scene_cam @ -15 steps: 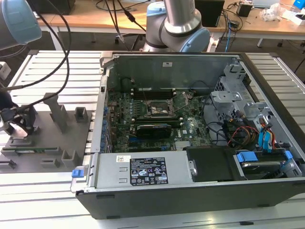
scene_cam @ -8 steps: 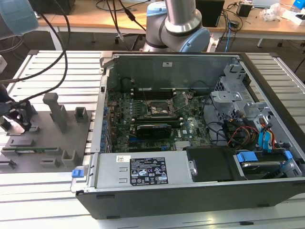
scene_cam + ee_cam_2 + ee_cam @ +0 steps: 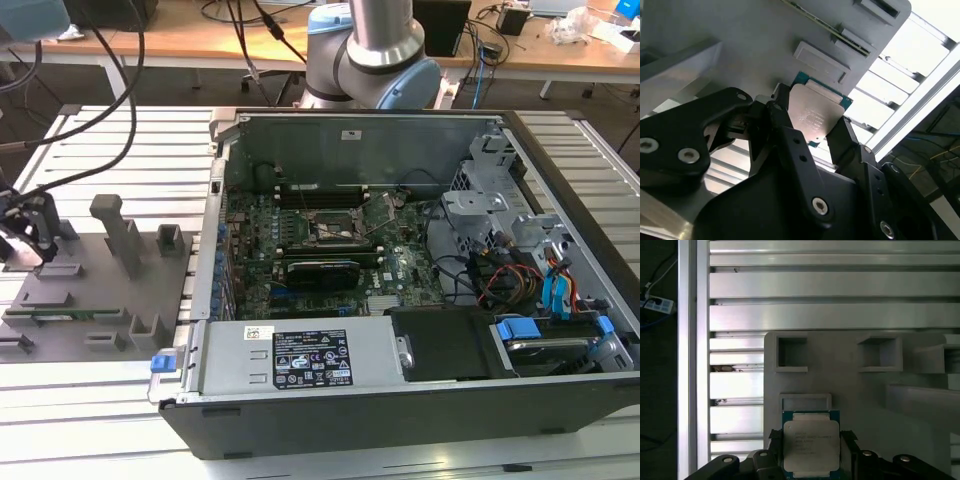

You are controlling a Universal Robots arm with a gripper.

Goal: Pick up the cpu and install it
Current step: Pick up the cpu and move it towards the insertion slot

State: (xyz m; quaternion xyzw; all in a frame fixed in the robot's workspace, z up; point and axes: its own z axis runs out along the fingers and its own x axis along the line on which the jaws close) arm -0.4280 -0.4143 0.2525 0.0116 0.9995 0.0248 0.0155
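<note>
Here, cpu (image 3: 811,449) metal-face up, clamped by claw (image 3: 811,438)

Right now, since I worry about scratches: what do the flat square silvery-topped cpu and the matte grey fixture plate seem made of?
Flat square silvery-topped cpu: metal lid, satin sheen, on a green board edge. Matte grey fixture plate: probably plastic; dull, uniformly grey, moulded pockets.

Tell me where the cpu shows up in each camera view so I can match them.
Exterior view: the cpu is too small to tell; the hand is at the exterior view's left edge.
Second wrist view: the cpu sits in the hand.
First wrist view: the cpu sits in the hand, silvery top showing.
Shared landmark: the grey fixture plate beneath the hand.
</note>
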